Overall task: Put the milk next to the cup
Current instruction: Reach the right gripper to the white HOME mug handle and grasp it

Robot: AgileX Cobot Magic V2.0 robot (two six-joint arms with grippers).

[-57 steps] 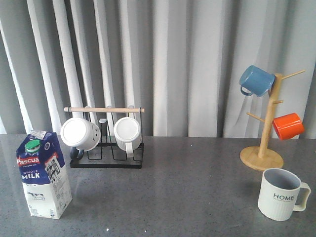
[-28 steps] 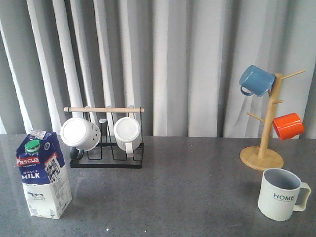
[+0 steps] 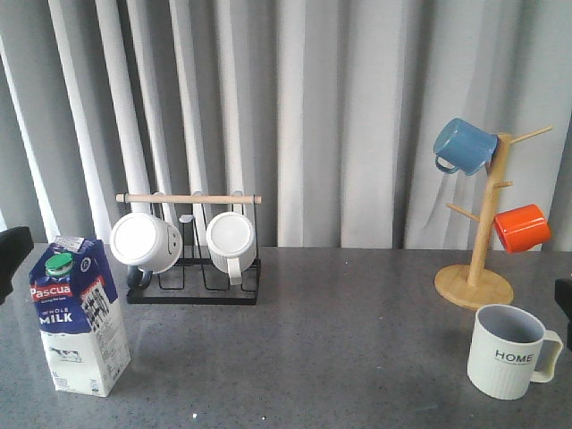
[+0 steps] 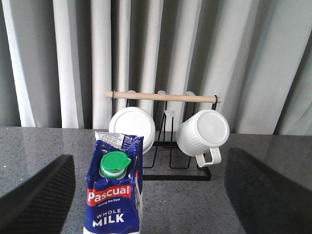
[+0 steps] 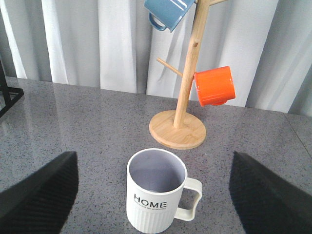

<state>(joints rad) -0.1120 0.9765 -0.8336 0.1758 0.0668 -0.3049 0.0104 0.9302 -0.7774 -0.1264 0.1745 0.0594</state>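
**Both grippers open, milk and cup far apart**

The left gripper (image 4: 146,204) is spread wide, the milk (image 4: 116,190) upright ahead of its fingers (image 4: 36,195), untouched. The right gripper (image 5: 153,200) is equally wide, still short of the cup (image 5: 158,192). Milk (image 3: 79,315) stands near left, cup (image 3: 509,350) near right below the mug tree (image 3: 478,232), on the grey table (image 3: 340,340)

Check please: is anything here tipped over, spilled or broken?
Nothing stands out. The milk stands upright with its cap on, the cup stands upright and empty, and the table shows no spill. Both grippers are open.
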